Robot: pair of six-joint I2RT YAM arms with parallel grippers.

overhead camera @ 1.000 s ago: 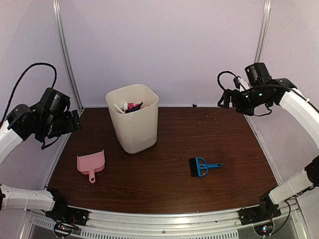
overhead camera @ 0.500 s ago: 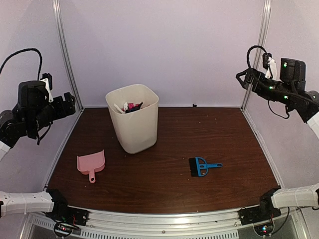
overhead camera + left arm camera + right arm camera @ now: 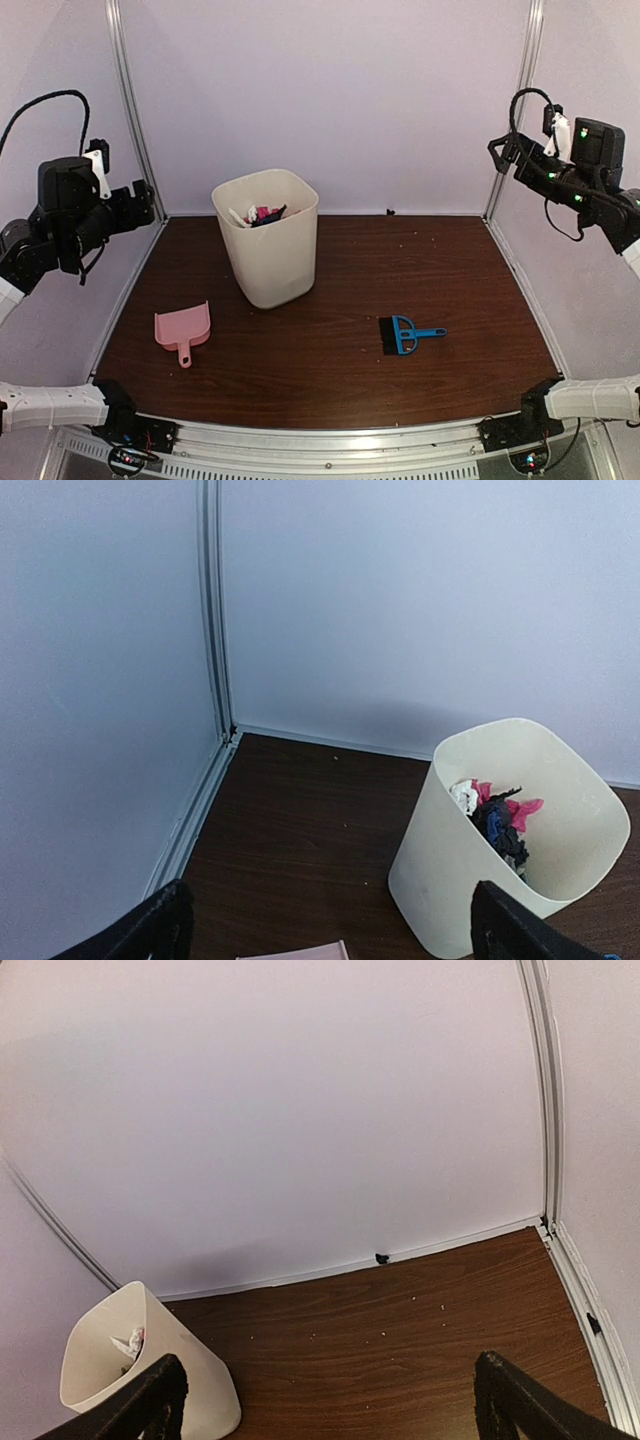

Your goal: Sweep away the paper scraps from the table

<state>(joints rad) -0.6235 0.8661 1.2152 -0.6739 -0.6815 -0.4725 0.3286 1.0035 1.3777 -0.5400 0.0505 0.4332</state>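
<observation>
Both arms high at enclosure sides, off work surface. Left gripper [image 3: 330, 900] and right gripper [image 3: 330, 1370]: fingers spread wide, holding nothing. Paper scraps [image 3: 262, 214] heaped inside cream bin [image 3: 272, 265]; table [image 3: 330, 380] shows only tiny specks near far edge. Dustpan [image 3: 183, 328] and brush [image 3: 405, 334] lie flat, unheld. Judgement: sweep complete, tools no longer needed.

left end effector [image 3: 328, 920]: only two dark finger ends show; the rest is cut off by the lower edge.
right end effector [image 3: 325, 1395]: also only two finger ends at the lower edge.
paper scraps [image 3: 495, 820]: the lower ones are hidden by the wall of the cream bin [image 3: 450, 880]; their number cannot be told.
pink dustpan [image 3: 295, 950]: in the left wrist view, only a thin strip.
pale specks [image 3: 443, 1308] on the tabletop [image 3: 400, 1380]: too small to tell.
small black thing [image 3: 381, 1258] at the back wall: too small to name.
</observation>
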